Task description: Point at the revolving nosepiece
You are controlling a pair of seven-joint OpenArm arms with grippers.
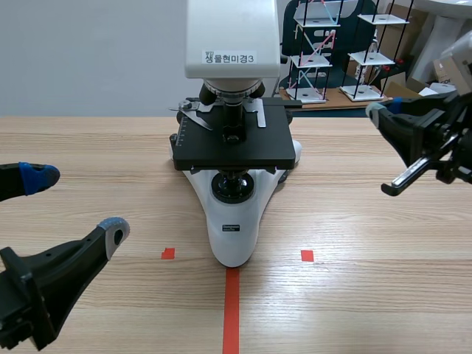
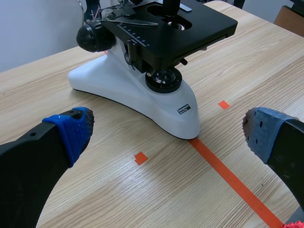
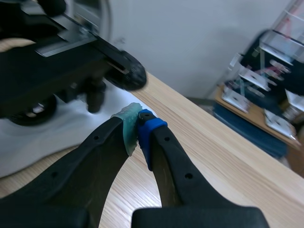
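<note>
Microscope (image 1: 232, 221) at centre of table (image 1: 369, 295) | nosepiece (image 1: 234, 91) under white head (image 1: 232, 37), above stage (image 1: 236, 151) | right gripper (image 1: 376, 114) raised beside stage, fingers pressed together, empty, probably to form one pointer; touching nothing | left gripper (image 1: 80, 203) low, wide apart, empty, seemingly parked aside

Your microscope (image 1: 231, 236) is white with a black stage (image 1: 232, 144), on a pale wood-grain table (image 1: 369, 295) with orange-red tape (image 1: 231, 310). Your left gripper (image 1: 77, 202) is black with one blue pad and one dotted grey-blue pad; the right gripper (image 3: 139, 122) pairs a grey-green pad (image 3: 126, 126) with a blue one.
</note>
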